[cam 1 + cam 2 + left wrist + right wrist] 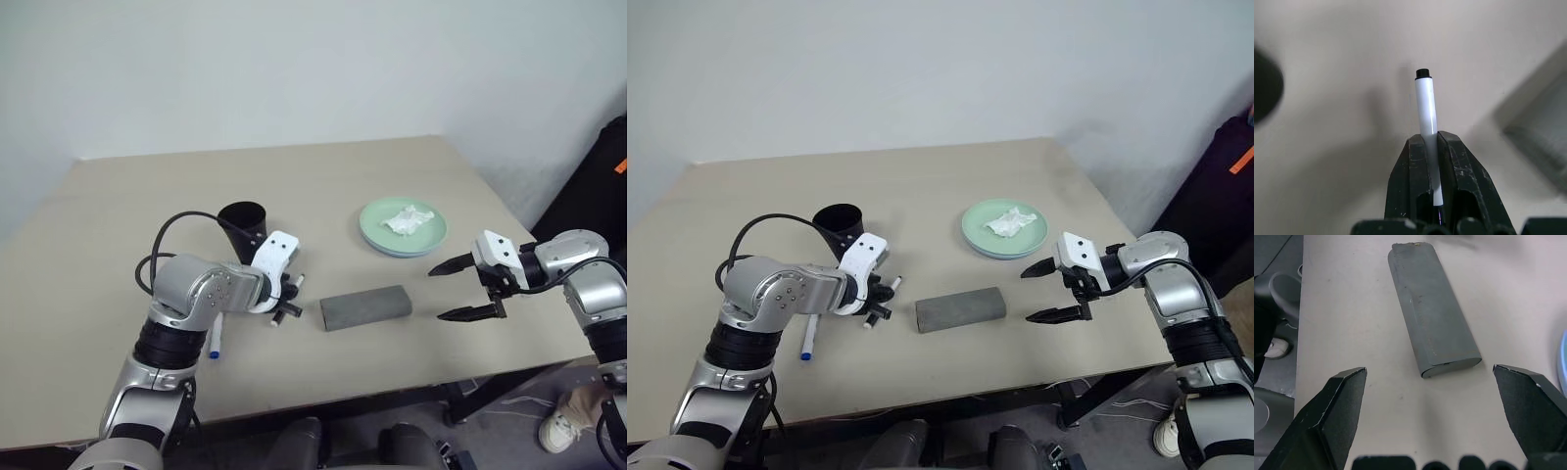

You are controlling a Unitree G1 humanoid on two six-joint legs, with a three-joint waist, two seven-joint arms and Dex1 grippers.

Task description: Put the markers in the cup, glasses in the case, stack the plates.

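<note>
Silver, rounded arm shells with black ribbed joint bands; a black cable loops from the left arm; white wrist housings carry each black-fingered gripper [468,289].

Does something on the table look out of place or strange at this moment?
Yes. A crumpled white tissue lies on the mint green plate, where it does not belong. The black cup stands upright. The grey case is closed.
</note>
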